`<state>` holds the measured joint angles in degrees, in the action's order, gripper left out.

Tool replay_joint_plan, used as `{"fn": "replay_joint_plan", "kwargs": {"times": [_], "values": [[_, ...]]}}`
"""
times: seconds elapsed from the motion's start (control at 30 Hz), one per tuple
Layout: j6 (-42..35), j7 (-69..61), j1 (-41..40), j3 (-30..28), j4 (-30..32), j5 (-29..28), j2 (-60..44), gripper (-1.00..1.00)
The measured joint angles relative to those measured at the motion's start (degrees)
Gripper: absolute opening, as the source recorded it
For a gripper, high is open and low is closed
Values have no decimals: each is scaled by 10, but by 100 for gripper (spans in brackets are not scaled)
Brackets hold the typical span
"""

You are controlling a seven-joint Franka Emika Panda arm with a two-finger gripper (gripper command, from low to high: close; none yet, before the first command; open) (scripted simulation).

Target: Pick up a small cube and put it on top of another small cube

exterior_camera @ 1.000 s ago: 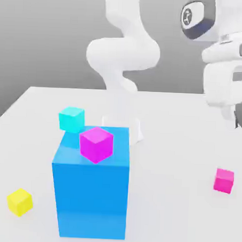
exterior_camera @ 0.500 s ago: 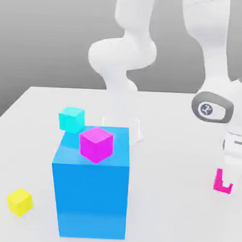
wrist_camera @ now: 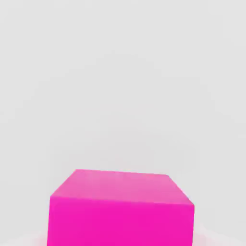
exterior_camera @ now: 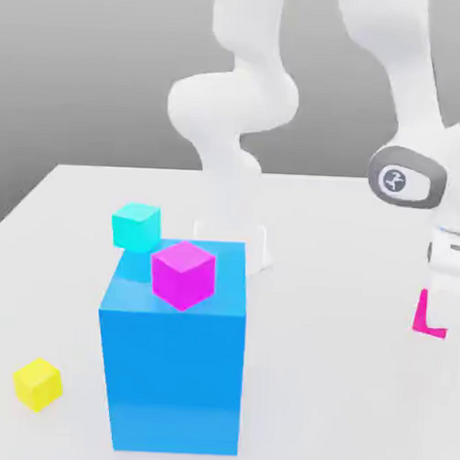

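Note:
My gripper (exterior_camera: pixel 439 307) is at the exterior view's right, shut on a small pink cube (exterior_camera: pixel 422 314). The white hand hides most of the cube, which hangs a little above the white table (exterior_camera: pixel 321 388). In the hand view the same pink cube (wrist_camera: pixel 122 206) sits close up. A magenta cube (exterior_camera: pixel 183 274) rests on top of a large blue block (exterior_camera: pixel 171 363). A cyan cube (exterior_camera: pixel 136 226) shows at the block's far left corner; I cannot tell whether it touches the block. A yellow cube (exterior_camera: pixel 37 384) lies on the table at the near left.
The tall blue block stands in the middle left of the table, well apart from the gripper. The arm's white base (exterior_camera: pixel 229 234) rises behind it. Bare table lies between the block and the gripper.
The gripper came down over the pink cube at the right, shut on it, and has now risen a little with the cube in it. The other cubes have not moved.

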<state>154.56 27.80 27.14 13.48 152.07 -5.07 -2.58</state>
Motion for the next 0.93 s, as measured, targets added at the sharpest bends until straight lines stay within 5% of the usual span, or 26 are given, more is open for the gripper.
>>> {"fn": "replay_joint_plan", "kwargs": {"times": [0.63, 0.8, 0.83, 0.93], "values": [[-410, -150, -293, -250, -30, -30, 387, -100], [-354, -160, -323, -279, 27, -44, 387, -100], [-340, -161, -325, -281, 37, -45, 382, 100], [-340, -161, -325, -281, 37, -45, 382, 100]]}}
